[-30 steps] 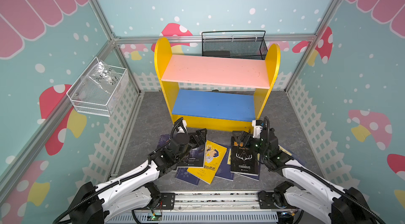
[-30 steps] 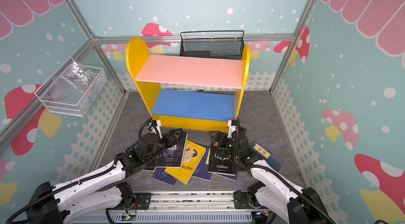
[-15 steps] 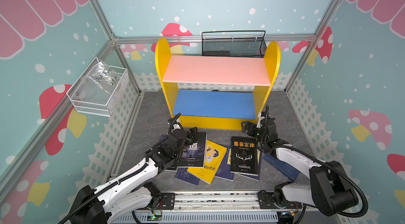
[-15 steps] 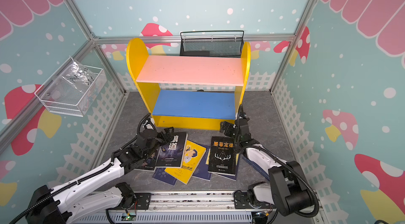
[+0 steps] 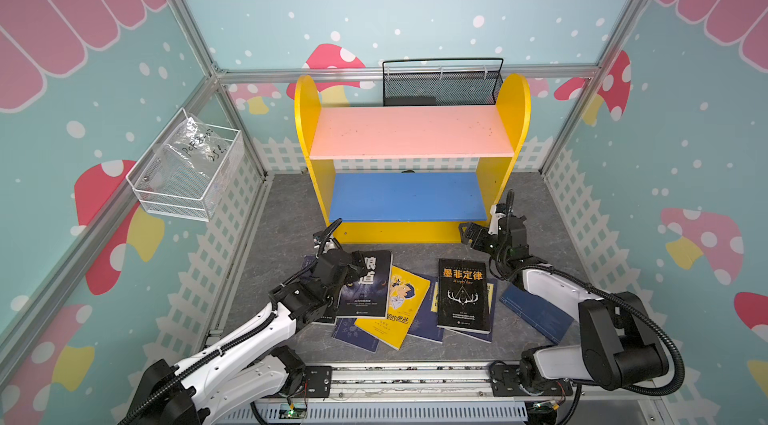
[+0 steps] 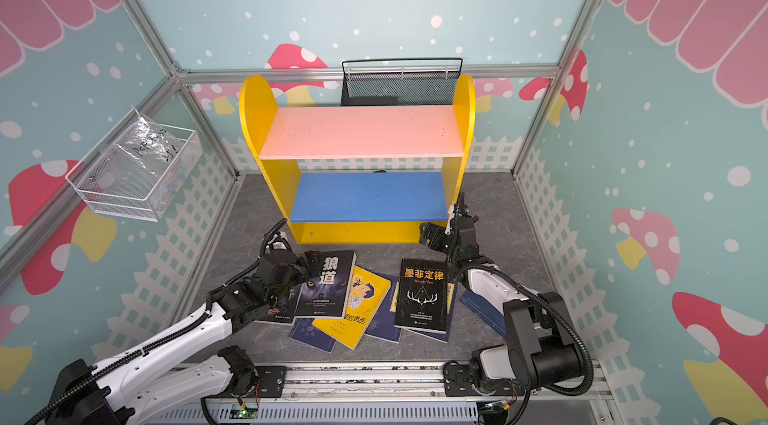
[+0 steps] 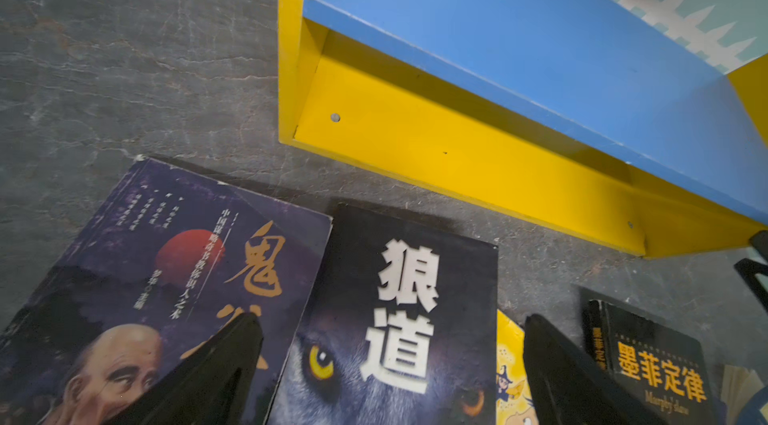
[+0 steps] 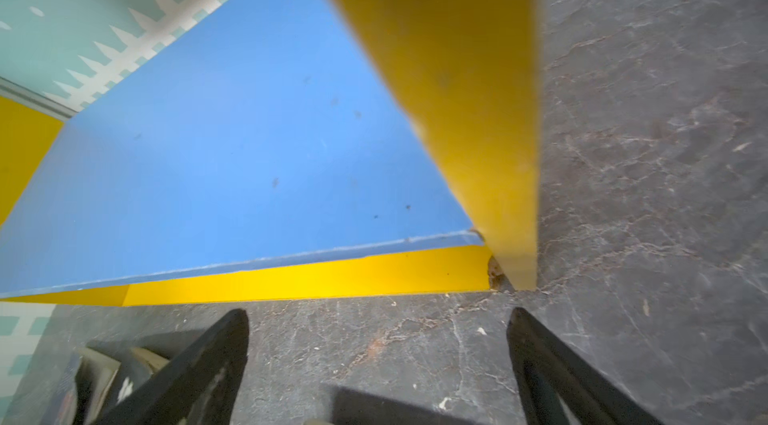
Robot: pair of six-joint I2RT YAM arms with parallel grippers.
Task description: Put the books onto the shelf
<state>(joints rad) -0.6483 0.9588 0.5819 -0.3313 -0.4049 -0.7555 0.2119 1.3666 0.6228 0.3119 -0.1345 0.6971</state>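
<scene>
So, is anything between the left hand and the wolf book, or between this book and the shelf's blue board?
Nothing visible. The open left hand is above the wolf book, the floor between book and shelf is bare, and the blue board holds nothing.

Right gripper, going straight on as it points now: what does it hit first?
Probably the shelf, at its yellow base strip beside the right side panel. The open right gripper seems pitched downward, so the floor might come first; depth is unclear.
</scene>
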